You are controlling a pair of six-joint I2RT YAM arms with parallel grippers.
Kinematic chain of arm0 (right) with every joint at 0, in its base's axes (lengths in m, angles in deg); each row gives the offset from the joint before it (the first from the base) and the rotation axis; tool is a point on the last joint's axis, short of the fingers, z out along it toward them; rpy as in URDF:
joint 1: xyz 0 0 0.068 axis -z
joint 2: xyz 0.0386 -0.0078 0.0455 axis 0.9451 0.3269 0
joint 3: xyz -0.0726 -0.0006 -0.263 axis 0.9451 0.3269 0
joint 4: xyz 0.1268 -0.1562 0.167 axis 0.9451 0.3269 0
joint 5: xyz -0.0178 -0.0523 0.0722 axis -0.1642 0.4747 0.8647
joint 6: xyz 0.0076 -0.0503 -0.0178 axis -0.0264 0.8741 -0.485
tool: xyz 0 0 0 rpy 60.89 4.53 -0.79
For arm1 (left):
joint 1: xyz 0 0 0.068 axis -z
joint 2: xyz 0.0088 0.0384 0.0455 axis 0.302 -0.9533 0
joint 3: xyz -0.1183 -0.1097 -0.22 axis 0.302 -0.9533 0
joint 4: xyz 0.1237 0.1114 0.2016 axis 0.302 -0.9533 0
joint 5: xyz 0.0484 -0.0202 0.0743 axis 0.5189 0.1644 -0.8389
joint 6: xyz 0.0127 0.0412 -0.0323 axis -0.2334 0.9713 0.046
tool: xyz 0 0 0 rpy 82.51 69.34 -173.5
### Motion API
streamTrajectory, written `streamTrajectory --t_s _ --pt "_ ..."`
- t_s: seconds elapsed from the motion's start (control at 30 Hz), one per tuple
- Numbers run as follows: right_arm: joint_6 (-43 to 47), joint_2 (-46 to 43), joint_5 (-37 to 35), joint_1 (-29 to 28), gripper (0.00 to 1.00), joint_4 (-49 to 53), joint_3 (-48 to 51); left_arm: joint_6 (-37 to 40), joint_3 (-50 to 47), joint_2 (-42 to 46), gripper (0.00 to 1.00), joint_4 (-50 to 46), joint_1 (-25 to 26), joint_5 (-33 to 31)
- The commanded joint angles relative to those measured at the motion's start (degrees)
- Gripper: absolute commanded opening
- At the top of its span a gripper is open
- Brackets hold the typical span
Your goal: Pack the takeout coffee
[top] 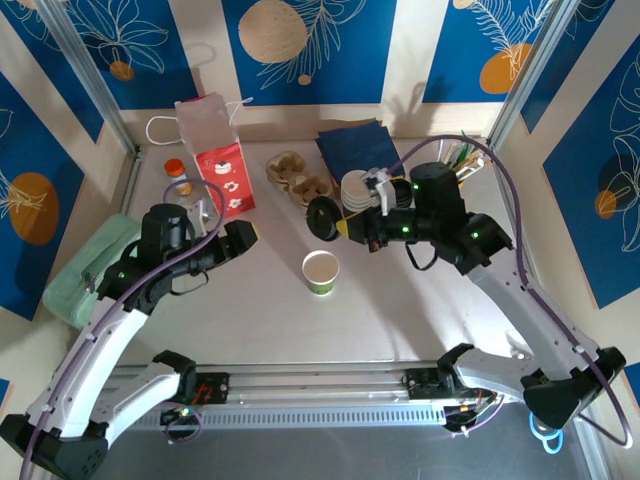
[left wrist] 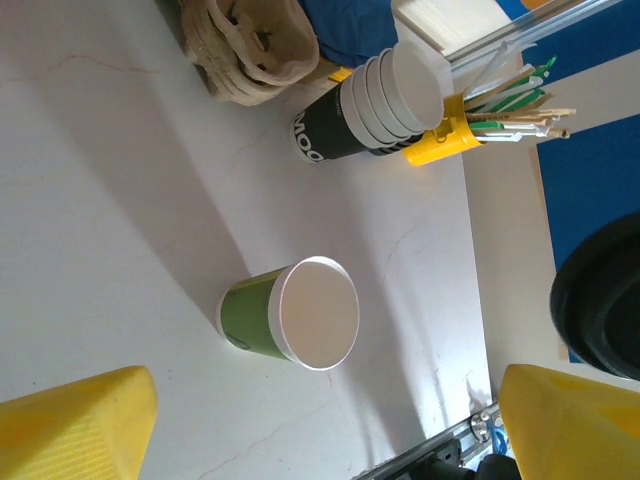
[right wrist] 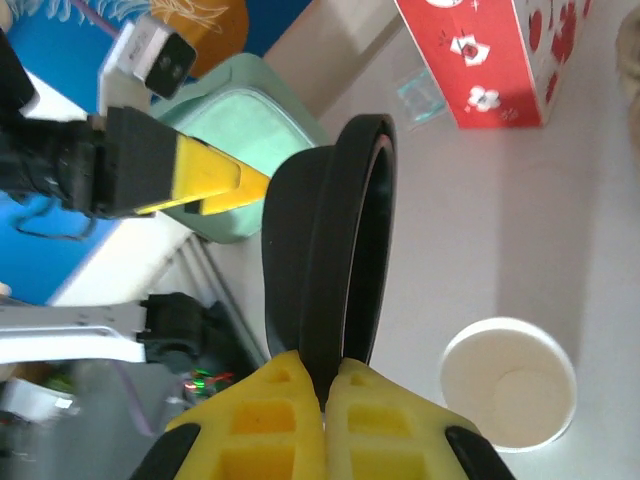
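The green cup (left wrist: 250,318) looks like matt paper, the black lid (right wrist: 305,250) smooth semi-glossy plastic, the white table (top: 250,320) smooth.

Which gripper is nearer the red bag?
Left. The left gripper sits just in front of the red bag; the right gripper, holding the black lid, is much farther right.

Left tool (top: 236,226) spread; right tool (right wrist: 328,378) clamped (on lid (right wrist: 330,240)).
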Motion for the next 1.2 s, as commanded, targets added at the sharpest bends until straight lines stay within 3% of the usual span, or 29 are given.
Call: streamTrajectory --t_s 0.0,0.17,0.53,1.03,1.17 --pt "-18.8 -1.0 16.3 4.5 0.0 -4.9 5.6 1.2 -2.0 0.9 0.88 5.0 -0.4 1.4" --pt "-29.7 0.1 26.0 8.9 0.0 -13.8 14.8 -0.2 -5.3 0.7 0.87 11.4 -0.4 4.2" --pt "-42.0 1.5 25.8 10.7 0.0 -27.8 27.7 -0.6 -6.8 0.3 0.87 12.1 -0.4 4.1" --pt "-41.5 7.8 24.0 11.2 0.0 -30.5 32.1 -4.2 -11.5 0.3 0.86 15.0 -0.4 4.5" --pt "-40.2 7.2 20.4 10.5 0.0 -28.6 32.3 -4.2 -11.4 0.3 0.85 14.8 -0.4 4.1"
